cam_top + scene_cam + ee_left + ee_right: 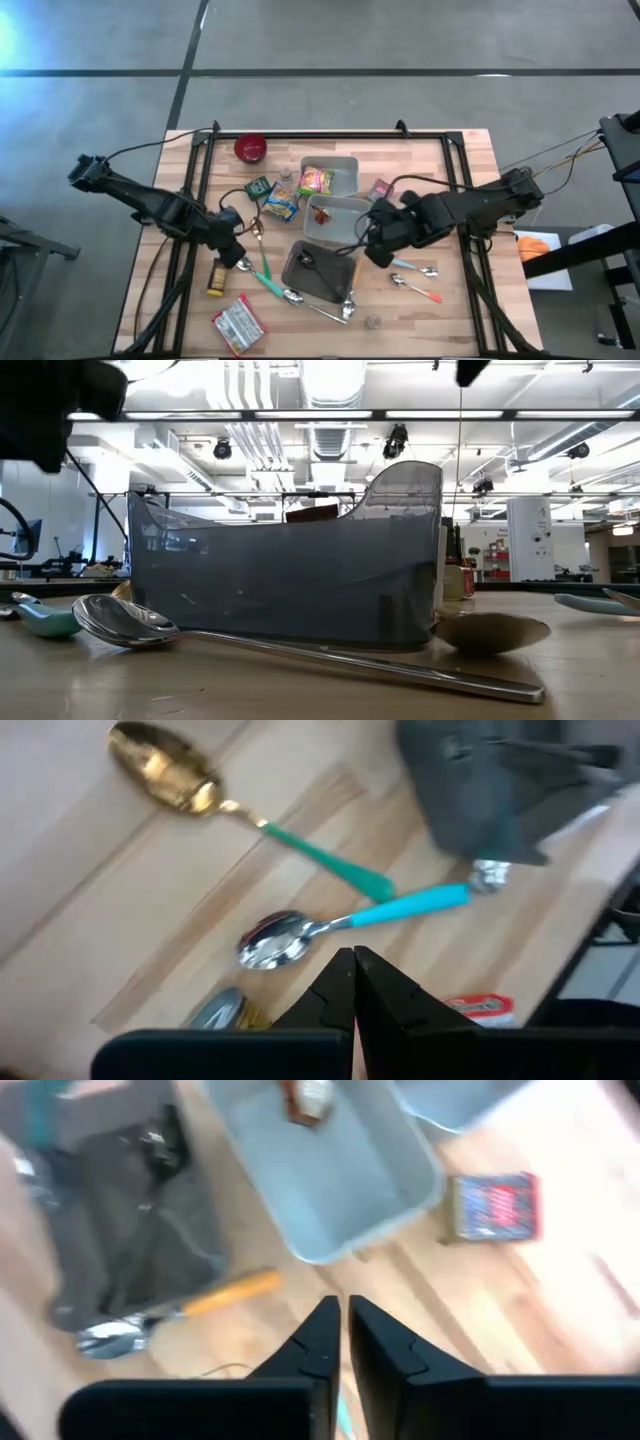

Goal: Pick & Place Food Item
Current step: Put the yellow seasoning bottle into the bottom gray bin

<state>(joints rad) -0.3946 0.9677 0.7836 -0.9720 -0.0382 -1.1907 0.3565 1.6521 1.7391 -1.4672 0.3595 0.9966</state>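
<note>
Jaws of both grippers, left [353,982] and right [343,1342], were closed, empty; three trays [334,217] lay on the bench [450,310].

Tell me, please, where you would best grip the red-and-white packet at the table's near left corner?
Probably across its two long edges, coming straight down. The packet lies flat, turned at a slant, with bare wood around it, so the fingers should turn to match that slant. The left gripper, shut, sits nearest.

A translucent grey container [285,575] stands on the wooden table [120,685], a steel spoon [125,622] lying across its front, a teal-handled utensil [45,620] beside it.
</note>
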